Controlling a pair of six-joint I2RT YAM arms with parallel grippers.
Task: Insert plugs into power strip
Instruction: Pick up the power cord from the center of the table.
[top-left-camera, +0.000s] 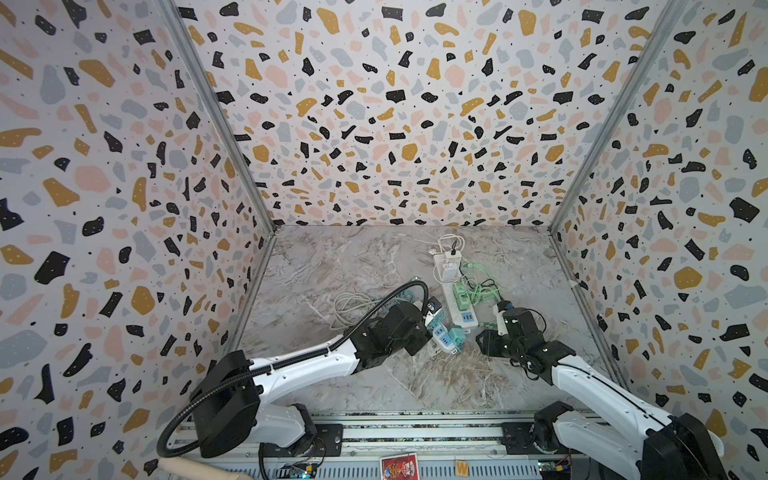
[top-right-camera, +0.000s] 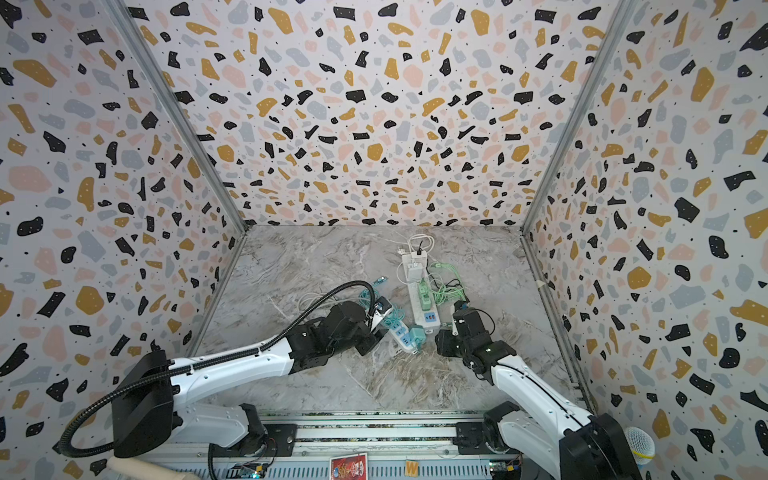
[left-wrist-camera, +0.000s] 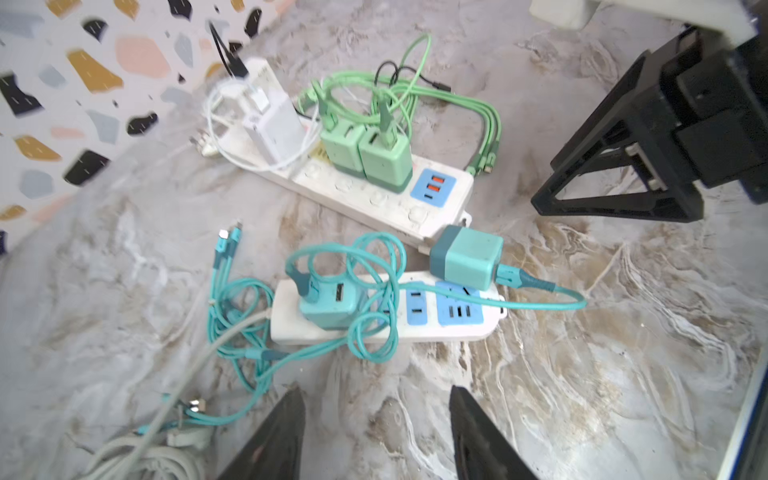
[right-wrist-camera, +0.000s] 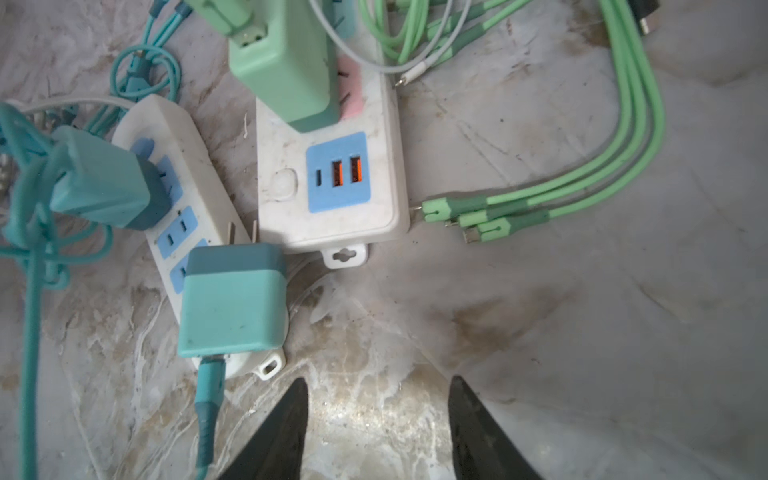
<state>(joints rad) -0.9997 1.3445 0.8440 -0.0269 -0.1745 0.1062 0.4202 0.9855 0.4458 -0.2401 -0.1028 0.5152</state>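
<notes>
Loose teal plug (right-wrist-camera: 232, 299): on its side on the end of the short power strip (right-wrist-camera: 141, 116), prongs bare, between the two grippers and just ahead of the right gripper (right-wrist-camera: 380, 380).
Seated teal plug (left-wrist-camera: 328, 303): upright in the same strip, just ahead of the left gripper (left-wrist-camera: 374, 388).
Mint green plugs (left-wrist-camera: 384, 160): two side by side in the long power strip (left-wrist-camera: 374, 203), beyond the short one.
White plug (left-wrist-camera: 274, 124): farther along that strip.
Left gripper: fingers spread, empty.
Right gripper: fingers apart, nothing between them.
</notes>
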